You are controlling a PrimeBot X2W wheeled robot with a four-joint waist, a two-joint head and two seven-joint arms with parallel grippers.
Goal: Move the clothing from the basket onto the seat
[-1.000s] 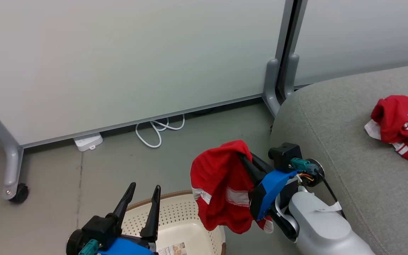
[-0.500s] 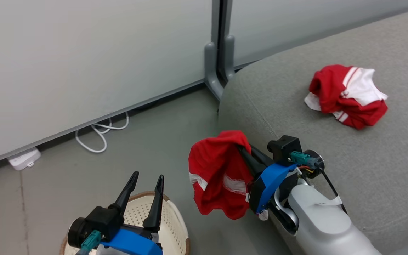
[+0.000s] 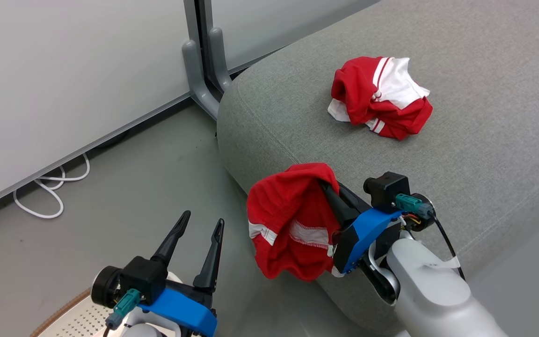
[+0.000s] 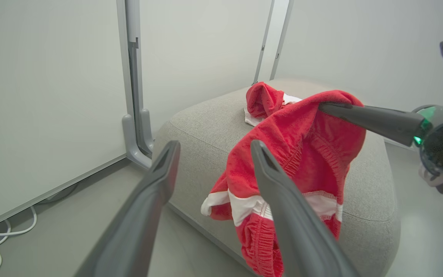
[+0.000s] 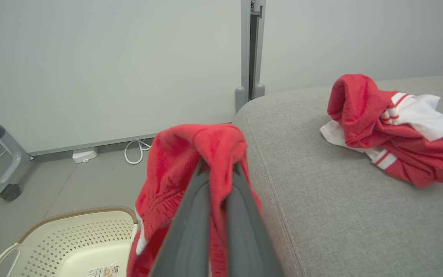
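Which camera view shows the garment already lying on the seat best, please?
The head view: the lying garment sits whole and unobstructed on the seat. The right wrist view shows it large but running to the frame edge. In the left wrist view the held garment hides most of it.

The hanging garment (image 3: pixel 288 224), centre frame, is red with a white stripe; the crumpled garment (image 3: pixel 382 103), upper right, is red with white panels. The seat (image 3: pixel 484 140) is grey; the basket (image 5: pixel 79 234) is cream, perforated and seemingly brown-rimmed.
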